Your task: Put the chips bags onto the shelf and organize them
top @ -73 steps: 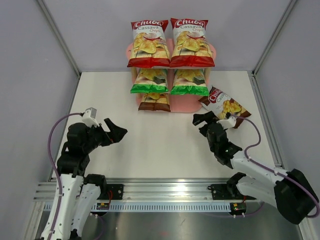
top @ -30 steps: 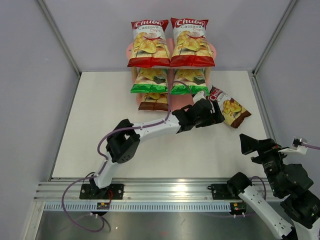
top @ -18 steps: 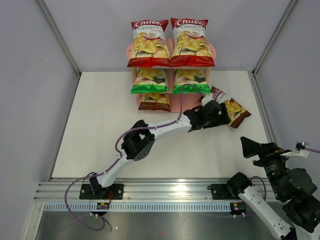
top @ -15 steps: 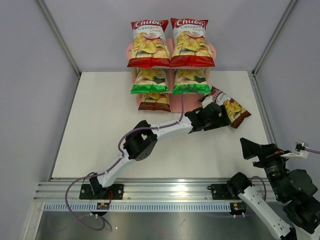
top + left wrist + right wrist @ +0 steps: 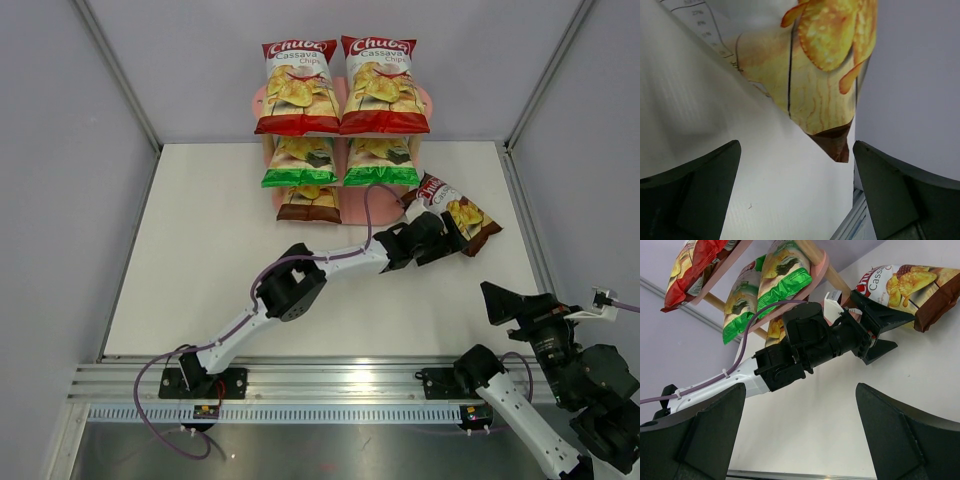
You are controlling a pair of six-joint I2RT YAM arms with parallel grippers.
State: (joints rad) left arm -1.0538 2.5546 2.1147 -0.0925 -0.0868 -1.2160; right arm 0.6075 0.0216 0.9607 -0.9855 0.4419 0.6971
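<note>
Left gripper [image 5: 440,238] gapes wide and empty, dark wedge fingers [image 5: 878,315] at the edge of the glossy dark brown chips bag [image 5: 463,216] — flat on the matte white table [image 5: 200,250], just right of the pink oval-boarded shelf [image 5: 427,100]; right gripper [image 5: 504,304] likewise splayed, empty

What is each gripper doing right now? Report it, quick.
Left gripper: open, pointed at the brown chip bag, nothing gripped.
Right gripper: open, empty, away from the bags.
</note>
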